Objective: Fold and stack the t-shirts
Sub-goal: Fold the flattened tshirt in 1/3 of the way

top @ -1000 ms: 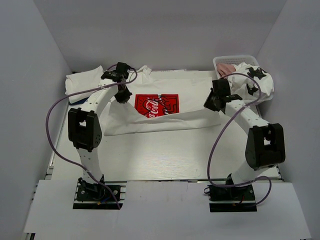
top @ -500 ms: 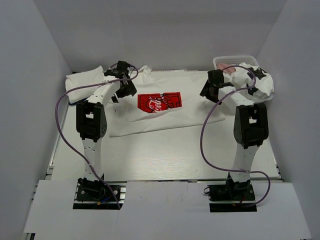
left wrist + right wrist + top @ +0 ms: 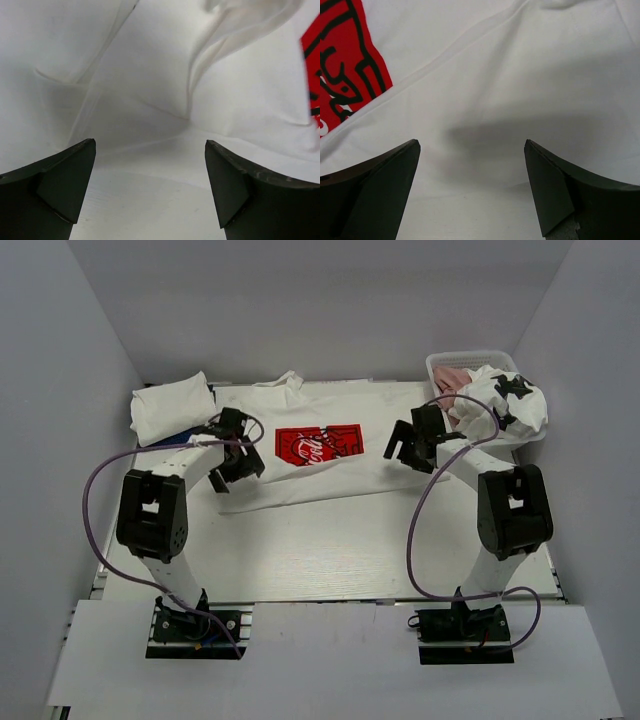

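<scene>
What moved: Both arms are coming back toward me since a moment ago. My left gripper (image 3: 236, 447) was up by the shirt's far left corner and is now lower on the left side. My right gripper (image 3: 410, 443) was near the basket (image 3: 447, 360) and is now over the shirt's right part. The shirt's near edge is lying flatter now.

Step in hand: I am spreading out the white t-shirt with the red print (image 3: 330, 455) so I can fold it. I think the folding itself is not started yet.

Left gripper: its two fingers are standing wide apart with nothing between them, just above a wrinkly sleeve (image 3: 150, 75) and the bare counter (image 3: 150, 210).

Right gripper: its fingers are wide apart too, holding nothing, hanging over smooth white cloth near the red print (image 3: 350, 65).

Next move: I am guessing each gripper needs to go down onto the shirt's near part and drag it toward me, fingers open, to smooth it.

Other shirts: a folded white one (image 3: 170, 408) is sitting at the far left with a bit of blue (image 3: 185, 438) under it. A white one with black patches (image 3: 510, 405) and a pink one (image 3: 455, 375) are waiting in the basket.

Surface: the counter (image 3: 330, 550) is pale and flat.

Room: plain grey walls (image 3: 320, 300) are standing all around.
</scene>
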`<action>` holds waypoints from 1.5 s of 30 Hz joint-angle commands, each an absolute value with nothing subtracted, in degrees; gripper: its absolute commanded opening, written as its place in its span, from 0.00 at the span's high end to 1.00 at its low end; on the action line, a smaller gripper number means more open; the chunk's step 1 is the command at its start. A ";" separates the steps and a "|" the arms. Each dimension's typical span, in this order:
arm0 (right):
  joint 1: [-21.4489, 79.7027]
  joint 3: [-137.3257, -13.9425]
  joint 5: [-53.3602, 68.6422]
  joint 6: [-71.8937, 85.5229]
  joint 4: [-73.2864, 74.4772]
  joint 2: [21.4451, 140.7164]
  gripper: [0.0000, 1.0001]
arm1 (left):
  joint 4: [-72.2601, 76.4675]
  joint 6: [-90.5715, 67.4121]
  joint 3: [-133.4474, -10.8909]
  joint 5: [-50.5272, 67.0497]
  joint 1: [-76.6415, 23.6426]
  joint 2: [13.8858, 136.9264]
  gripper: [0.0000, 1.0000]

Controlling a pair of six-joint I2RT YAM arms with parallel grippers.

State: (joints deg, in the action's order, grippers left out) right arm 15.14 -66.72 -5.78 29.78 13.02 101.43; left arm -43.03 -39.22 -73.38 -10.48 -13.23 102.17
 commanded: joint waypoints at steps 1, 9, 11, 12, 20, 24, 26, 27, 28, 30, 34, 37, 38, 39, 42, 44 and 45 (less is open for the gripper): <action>14.50 -66.88 -3.52 29.09 9.58 104.22 0.10 | -36.21 -41.57 -67.52 -7.73 -13.45 99.58 0.00; 15.55 -58.83 -6.50 33.48 11.61 102.77 0.10 | -41.04 -45.52 -59.62 -11.95 -12.92 101.08 0.00; 15.91 -54.33 -5.54 35.06 11.51 100.21 0.10 | -40.44 -45.53 -56.18 -11.95 -12.92 97.75 0.00; 16.43 -51.71 -5.19 35.68 12.38 97.67 0.10 | -40.43 -46.05 -54.34 -11.95 -12.92 96.43 0.00; 21.53 -31.82 -3.52 35.69 14.68 74.67 0.10 | -45.95 -51.59 -41.04 -10.11 -14.24 79.30 0.00; 23.29 -31.11 -0.70 33.93 13.62 66.11 0.10 | -46.85 -48.35 -43.93 -6.34 -14.24 69.19 0.00; 23.38 -32.43 -0.53 32.00 11.96 63.91 0.10 | -45.01 -46.94 -44.47 -5.36 -14.24 66.63 0.00; 23.38 -32.69 -0.61 31.73 10.82 62.68 0.10 | -44.48 -46.93 -45.34 -4.58 -14.76 65.93 0.00; 23.29 -32.61 -0.62 31.47 9.07 62.23 0.10 | -43.17 -46.41 -46.13 -3.79 -14.77 65.40 0.00; 23.12 -31.91 2.54 31.03 6.78 61.87 0.10 | -41.67 -45.71 -46.66 -1.59 -14.77 66.26 0.00; 23.29 -31.90 5.71 30.76 3.78 64.24 0.10 | -38.50 -44.65 -47.89 1.66 -15.38 73.45 0.00; 22.94 -32.87 5.98 29.80 3.96 68.80 0.10 | -37.35 -44.13 -49.65 2.19 -16.52 77.42 0.04; 22.68 -33.05 6.15 29.27 4.22 69.34 0.10 | -36.83 -44.12 -50.18 2.20 -16.52 79.61 0.04; 22.85 -33.39 6.59 29.27 4.31 71.09 0.10 | -35.96 -44.12 -50.19 2.20 -17.13 80.50 0.06; 22.76 -33.58 7.29 29.35 4.04 72.50 0.10 | -34.54 -44.12 -50.19 2.20 -17.67 83.49 0.10; 22.94 -33.49 7.38 29.18 3.78 72.77 0.10 | -34.54 -44.74 -50.71 1.41 -18.28 84.63 0.14; 22.94 -33.49 7.56 29.18 3.69 72.69 0.10 | -34.02 -45.26 -50.71 0.71 -18.28 85.16 0.18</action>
